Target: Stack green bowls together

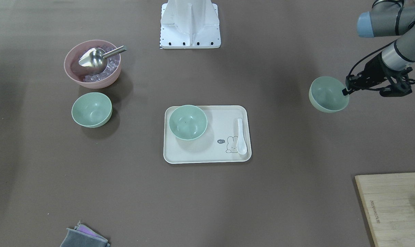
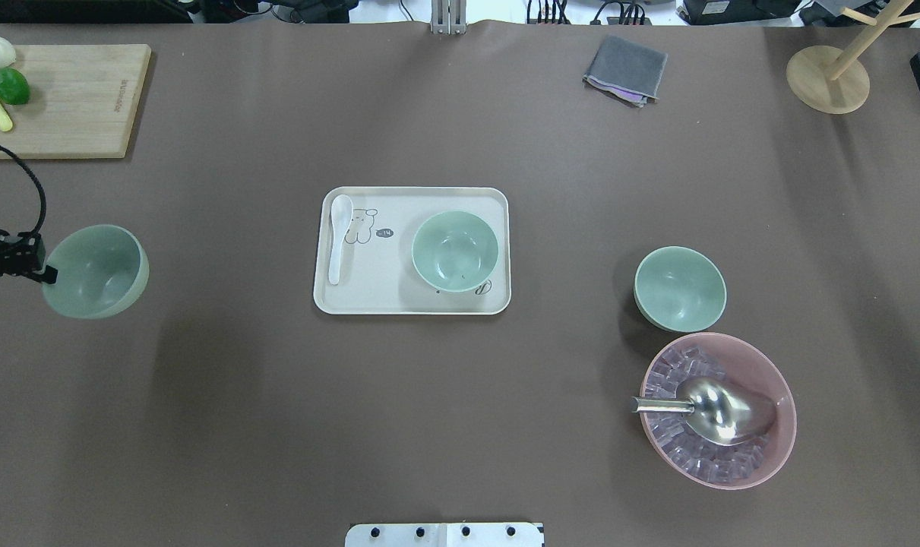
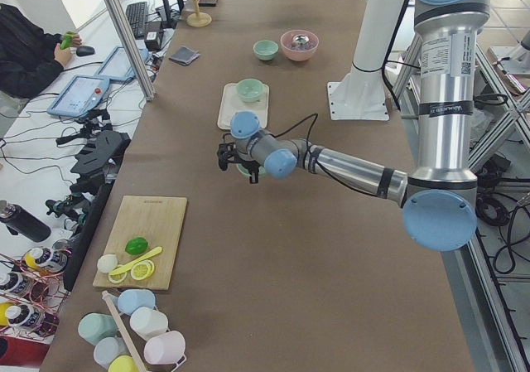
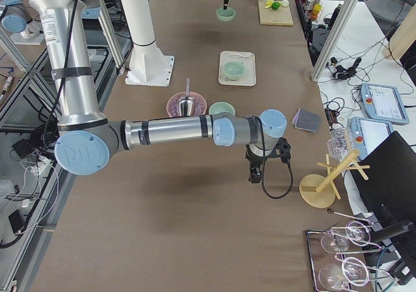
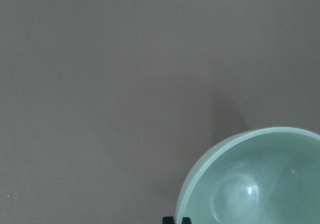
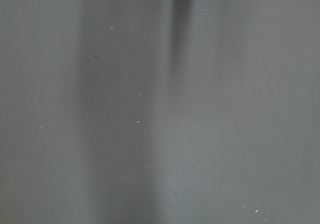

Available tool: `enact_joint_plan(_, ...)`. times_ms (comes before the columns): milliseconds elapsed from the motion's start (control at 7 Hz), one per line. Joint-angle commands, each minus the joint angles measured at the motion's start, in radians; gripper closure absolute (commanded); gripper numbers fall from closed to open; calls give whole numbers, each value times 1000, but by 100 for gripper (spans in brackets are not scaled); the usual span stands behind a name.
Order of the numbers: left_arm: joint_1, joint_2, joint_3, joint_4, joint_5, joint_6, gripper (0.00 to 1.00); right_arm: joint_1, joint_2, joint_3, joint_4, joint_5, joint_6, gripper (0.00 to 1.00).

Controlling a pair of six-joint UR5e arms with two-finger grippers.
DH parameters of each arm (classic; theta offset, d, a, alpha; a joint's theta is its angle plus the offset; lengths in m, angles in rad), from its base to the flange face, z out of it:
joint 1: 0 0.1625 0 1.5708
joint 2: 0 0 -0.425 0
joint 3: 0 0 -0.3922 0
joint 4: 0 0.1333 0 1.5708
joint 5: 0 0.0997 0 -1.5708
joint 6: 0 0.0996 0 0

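Observation:
My left gripper (image 2: pixel 47 273) is shut on the rim of a pale green bowl (image 2: pixel 95 270) at the table's left side and holds it tilted, apparently off the table. It also shows in the front view (image 1: pixel 346 91) with the bowl (image 1: pixel 329 94). The left wrist view shows that bowl's inside (image 5: pixel 260 184). A second green bowl (image 2: pixel 454 251) stands on the cream tray (image 2: pixel 399 292). A third green bowl (image 2: pixel 679 289) stands on the table beside the pink bowl. My right gripper (image 4: pixel 255 172) shows only in the right side view, over bare table; it is open.
A pink bowl (image 2: pixel 718 410) with ice cubes and a metal scoop sits near the third bowl. A white spoon (image 2: pixel 338 235) lies on the tray. A cutting board (image 2: pixel 72 99) with lime, a grey cloth (image 2: pixel 625 68) and a wooden stand (image 2: pixel 828 76) line the far edge.

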Motion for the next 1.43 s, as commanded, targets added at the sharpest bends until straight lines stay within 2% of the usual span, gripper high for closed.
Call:
enact_joint_plan(0, -4, -282, 2, 318, 6, -14, 100, -112, 10, 96, 1, -7, 70, 0)
enact_joint_plan(143, 11, -338, 12, 340, 28, -76, 100, -172, 41, 132, 2, -30, 237, 1)
enact_joint_plan(286, 39, -395, 37, 341, 32, -133, 100, -246, 47, 169, 16, -73, 313, 1)
enact_joint_plan(429, 60, -444, 64, 342, 34, -173, 100, -309, 56, 164, 106, -99, 427, 3)
enact_joint_plan(714, 68, -463, 74, 342, 34, -186, 100, -424, 69, 160, 262, -165, 598, 6)
enact_joint_plan(1286, 70, -472, 82, 344, 34, -189, 100, -530, 80, 154, 266, -191, 619, 9)
